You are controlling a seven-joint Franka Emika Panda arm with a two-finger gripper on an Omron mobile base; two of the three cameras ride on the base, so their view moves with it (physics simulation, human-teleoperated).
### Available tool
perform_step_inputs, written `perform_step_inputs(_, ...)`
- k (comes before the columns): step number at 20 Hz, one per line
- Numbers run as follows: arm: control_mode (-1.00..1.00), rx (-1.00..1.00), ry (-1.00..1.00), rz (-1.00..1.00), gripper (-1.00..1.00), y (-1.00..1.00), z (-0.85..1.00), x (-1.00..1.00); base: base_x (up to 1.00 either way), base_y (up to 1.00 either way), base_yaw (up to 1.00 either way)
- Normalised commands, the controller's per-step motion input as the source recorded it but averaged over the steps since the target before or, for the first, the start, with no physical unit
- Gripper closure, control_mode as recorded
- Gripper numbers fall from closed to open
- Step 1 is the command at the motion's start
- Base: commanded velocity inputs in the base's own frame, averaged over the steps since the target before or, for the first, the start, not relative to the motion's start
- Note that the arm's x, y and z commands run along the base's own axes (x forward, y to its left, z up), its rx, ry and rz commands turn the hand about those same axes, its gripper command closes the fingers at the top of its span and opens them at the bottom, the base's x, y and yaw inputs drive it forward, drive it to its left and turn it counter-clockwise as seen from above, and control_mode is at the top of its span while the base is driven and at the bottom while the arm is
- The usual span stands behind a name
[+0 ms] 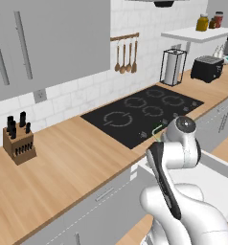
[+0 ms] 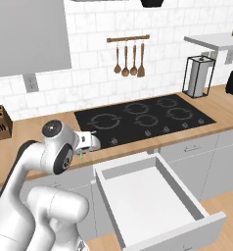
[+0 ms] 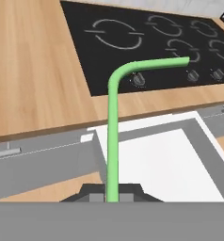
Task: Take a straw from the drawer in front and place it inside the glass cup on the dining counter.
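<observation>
Showing the kitchen, largest thing to smallest:
Room: white tiled wall, grey cabinets, wooden spoons (image 2: 128,58) hung on a rail above the black cooktop (image 2: 143,117).
Counter: wall-side wooden counter (image 1: 63,162); knife block (image 1: 18,139) near its left end, toaster (image 1: 207,68) toward the far right end.
Drawer (image 2: 152,196): pulled fully out under the counter's front edge, white floor bare.
Gripper (image 2: 88,142): lifted above the drawer's left back corner, pinching the straw's lower end.
Straw (image 3: 115,122): green, bent near the top, rising from the claw over the counter's front edge, tip toward the cooktop.
Handling: probably light, slick and easily crushed; best held low on the straight shaft, gently.
Glass cup, dining counter: elsewhere; carry not yet made.
</observation>
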Motion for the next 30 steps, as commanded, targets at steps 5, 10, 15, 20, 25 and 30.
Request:
perform_step_inputs(5,-1.0,-0.03,-0.08,-0.06,1.0,0.59,0.0,0.07,0.0,0.0,0.0)
perform_step_inputs(10,-1.0,-0.02,-0.06,-0.08,1.0,0.54,0.0,0.05,0.0,0.0,0.0)
perform_step_inputs(15,1.0,0.0,0.0,0.0,1.0,0.0,0.0,0.0,-0.01,0.71,-0.24)
perform_step_inputs(20,1.0,0.0,0.0,0.0,1.0,0.0,0.0,0.0,-0.24,0.27,-0.4)
perform_step_inputs(25,1.0,0.0,0.0,0.0,1.0,0.0,0.0,0.0,-0.38,-0.03,-0.55)
perform_step_inputs(30,1.0,0.0,0.0,0.0,1.0,0.0,0.0,0.0,-0.63,0.0,-0.6)
